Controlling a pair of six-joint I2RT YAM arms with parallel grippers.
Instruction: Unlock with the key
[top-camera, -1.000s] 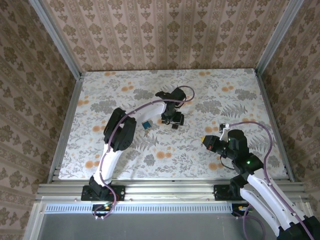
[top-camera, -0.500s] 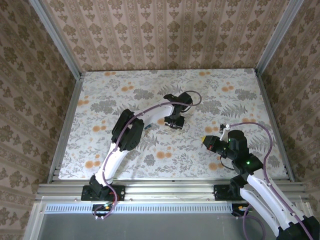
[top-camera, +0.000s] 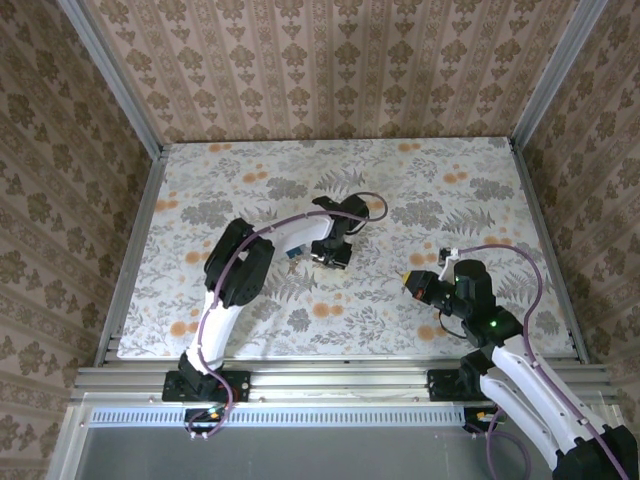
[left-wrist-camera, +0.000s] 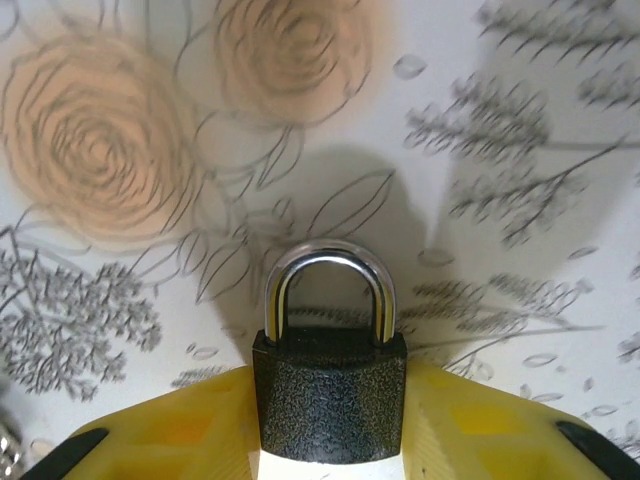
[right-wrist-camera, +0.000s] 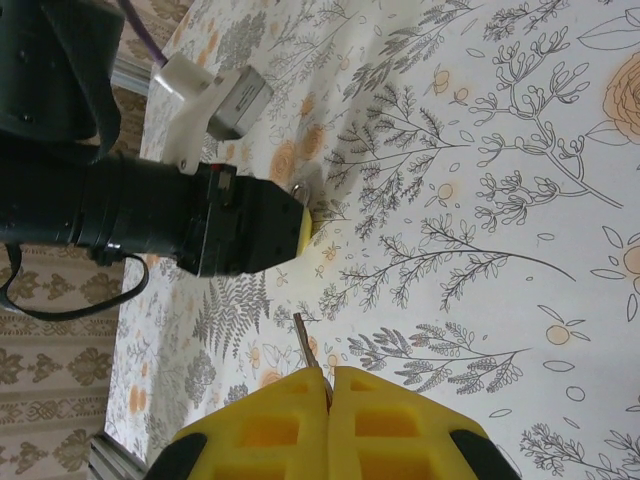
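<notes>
Left pincer (left-wrist-camera: 330, 425) first: mine is clenched on the padlock (left-wrist-camera: 330, 375), whose body sits upright between my two yellow pads (left-wrist-camera: 170, 435). That body is a black block with a rough, pebbled finish and rounded corners. Its shackle (left-wrist-camera: 330, 262) is a smooth, bright steel arch, both legs seated in the top of the body. A pale strip shows along the lower edge of the lock, too little of it to read. From above, this pincer (top-camera: 330, 252) sits near the middle of the table (top-camera: 450, 180), low over the cloth.

My right pincer (right-wrist-camera: 328, 382) is shut on the key (right-wrist-camera: 303, 340). Its yellow foam-like pads are moulded with square recesses and meet along a thin seam. From that seam a narrow metal blade pokes out, slightly tilted. From above, the right pincer (top-camera: 415, 283) hangs to the right of the lock and well apart from it.

Beneath both lies a matte white cloth printed with grey ferns and peach roses. Around the table the walls (top-camera: 330, 60) carry brown wallpaper in striped damask. In my right wrist view the left pincer (right-wrist-camera: 290, 225) is a black cylinder ending in a yellow tip.
</notes>
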